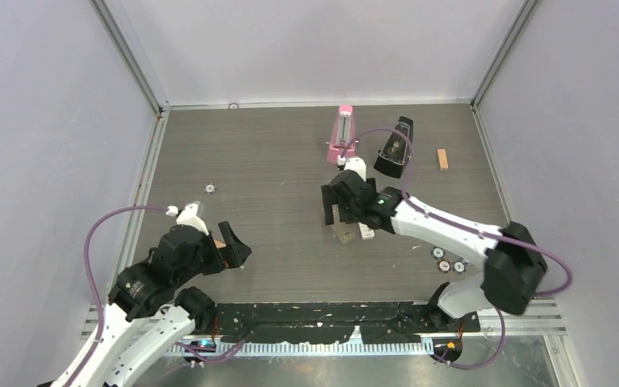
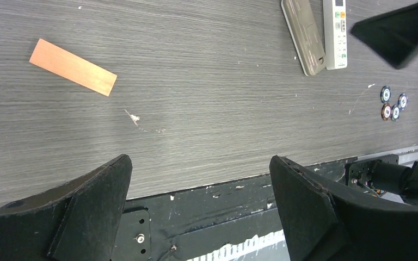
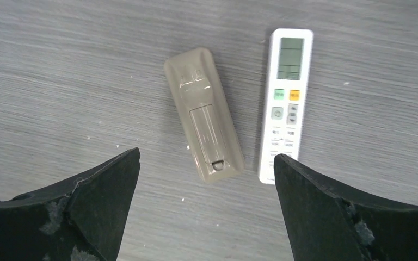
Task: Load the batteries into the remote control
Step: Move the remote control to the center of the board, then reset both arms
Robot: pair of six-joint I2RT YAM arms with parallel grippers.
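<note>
The slim white remote control (image 3: 286, 103) lies face up on the table, its grey display at the far end; it also shows in the top view (image 1: 366, 232) and in the left wrist view (image 2: 334, 32). My right gripper (image 3: 207, 155) is open and empty, hovering well above and short of its near end (image 1: 340, 211). My left gripper (image 1: 234, 246) is open and empty near the table's front left edge (image 2: 200, 159). No batteries show in any view.
A broader grey-beige remote (image 3: 204, 114) lies back up, touching-close to the left of the white one. An orange block (image 2: 73, 67) lies by my left gripper, another at the back right (image 1: 442, 159). A pink metronome (image 1: 342, 133), a black metronome (image 1: 395, 149) and several small discs (image 1: 447, 262) are also here.
</note>
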